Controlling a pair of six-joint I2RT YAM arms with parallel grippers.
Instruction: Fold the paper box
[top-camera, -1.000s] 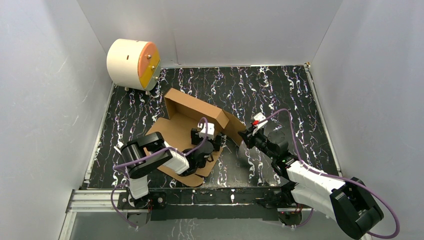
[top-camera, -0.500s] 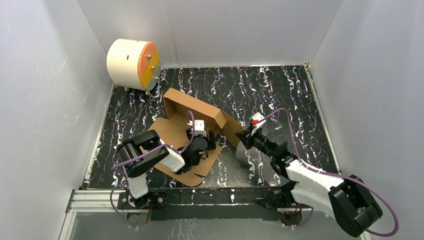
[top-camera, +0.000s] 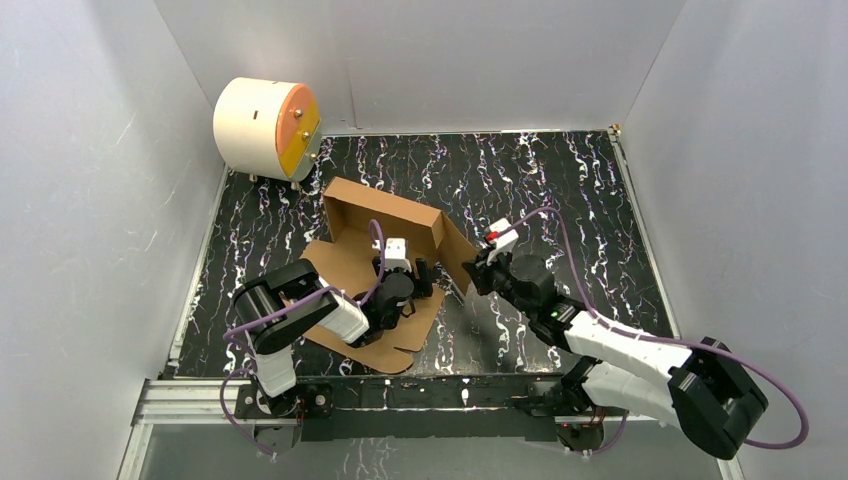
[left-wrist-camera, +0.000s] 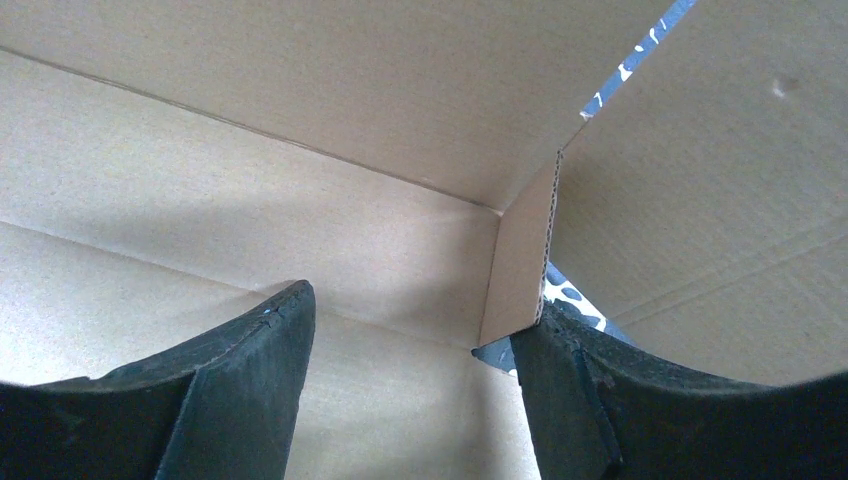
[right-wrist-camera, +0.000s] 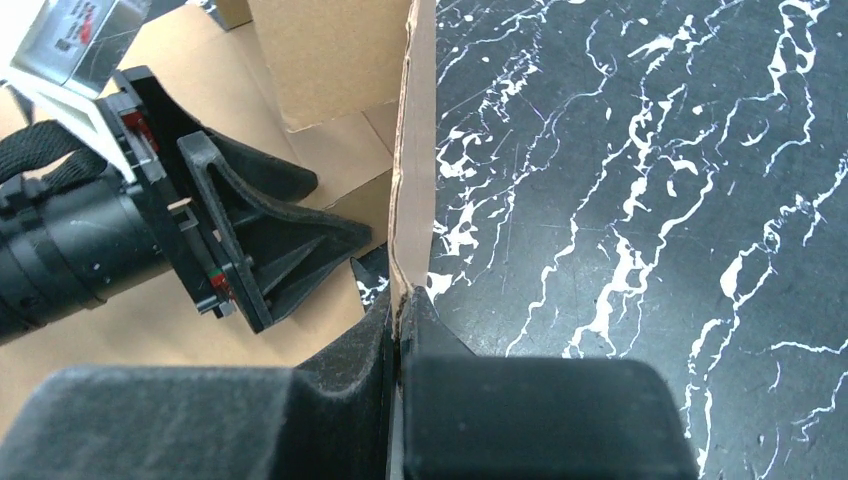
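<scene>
1. Right gripper (right-wrist-camera: 400, 325): fingers are clenched on the lower edge of the side flap (right-wrist-camera: 413, 150). The flap is held upright, its thin edge pinched between the pads.
2. Left gripper (left-wrist-camera: 410, 330): fingers are spread and nothing is gripped. It is set inside the box, low over the floor panel, and aimed at the inner corner where the back wall meets the side flap. Its right finger (left-wrist-camera: 600, 400) is just beside the flap's cut edge; contact cannot be told.
3. Box (top-camera: 385, 215): it lies near the middle of the table (top-camera: 560, 190), a little left of centre, and is half formed. The back wall is raised, the right flap is lifted and the near panels lie flat. The cylinder (top-camera: 265, 128) is well apart, at the far-left corner.
4. Handling, as judged: light, stiff across the panels, and bent easily only at the scored creases. Spring-back is likely if a flap is let go. The matt surface should not slip in the pads, but the whole sheet may slide on the table when pushed.
5. Hold, as judged: flap edges are best pinched across their thickness, near a crease. The floor panel should be pinned by the left gripper while the flap is turned. Corrugation could be crushed by a hard squeeze.
</scene>
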